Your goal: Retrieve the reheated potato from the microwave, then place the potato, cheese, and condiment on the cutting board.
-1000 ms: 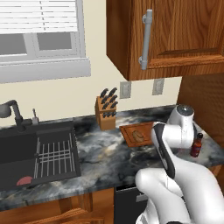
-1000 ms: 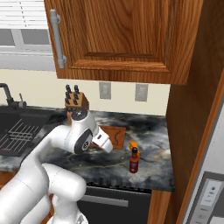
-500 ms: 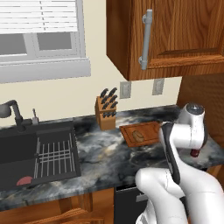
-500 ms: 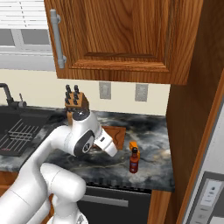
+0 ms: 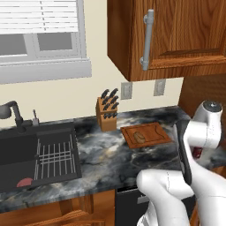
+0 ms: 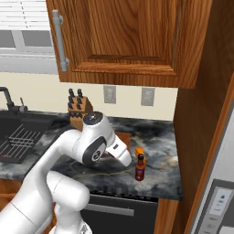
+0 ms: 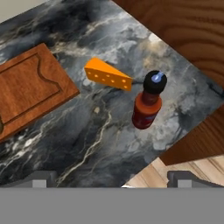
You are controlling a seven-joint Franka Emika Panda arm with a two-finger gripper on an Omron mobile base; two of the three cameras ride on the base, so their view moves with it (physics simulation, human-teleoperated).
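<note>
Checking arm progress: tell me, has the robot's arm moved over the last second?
Yes. In the left base view the arm's wrist has swung rightward, away from the knife block and off the cutting board.

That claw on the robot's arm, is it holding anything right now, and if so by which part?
Nothing is held. The claw is open above the counter, with bare space between its tips. The condiment and the cheese sit apart from it, untouched.

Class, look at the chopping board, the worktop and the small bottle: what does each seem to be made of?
Cutting board: reddish-brown wood, visible grain, matte. Worktop: dark stone, probably marble, with pale veins and slight sheen. Bottle: glossy red body, perhaps glass or plastic; black cap.
</note>
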